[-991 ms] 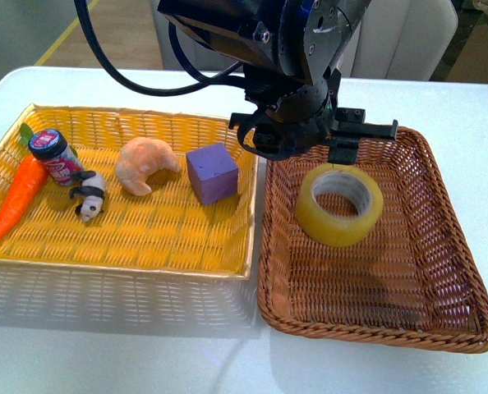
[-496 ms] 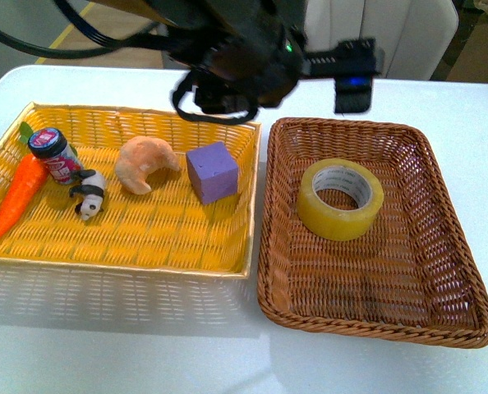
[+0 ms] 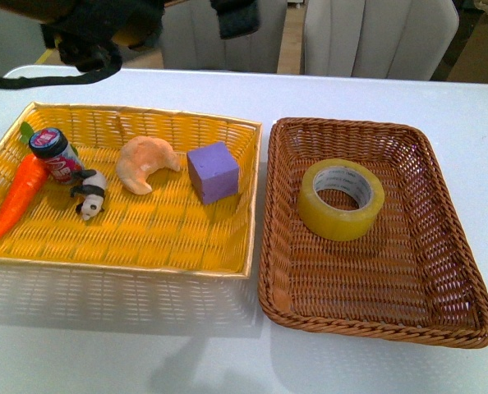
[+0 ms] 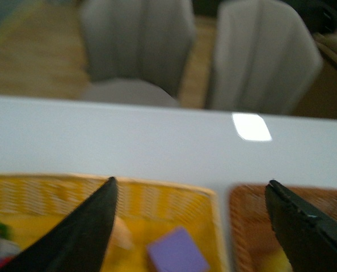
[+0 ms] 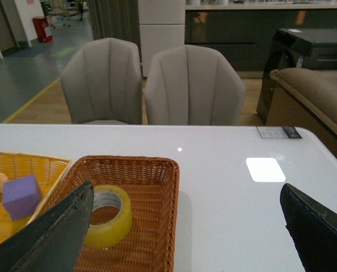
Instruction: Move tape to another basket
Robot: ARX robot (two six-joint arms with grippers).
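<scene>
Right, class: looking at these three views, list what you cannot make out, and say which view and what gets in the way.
- Front view: the left tool is cut off by the top edge; only dark parts of the arm show.
- Front view: the right tool is absent.
- Left wrist view: motion blur smears the purple block and the brown basket; the tape cannot be made out.
- Front view: the bottle label is too small to read.
- Right wrist view: the yellow basket is cut off by the frame edge.

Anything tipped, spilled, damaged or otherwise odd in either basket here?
Nothing stands out. The tape lies flat inside the brown basket, free of either tool. The yellow basket holds its items loosely scattered, nothing spilled.
</scene>
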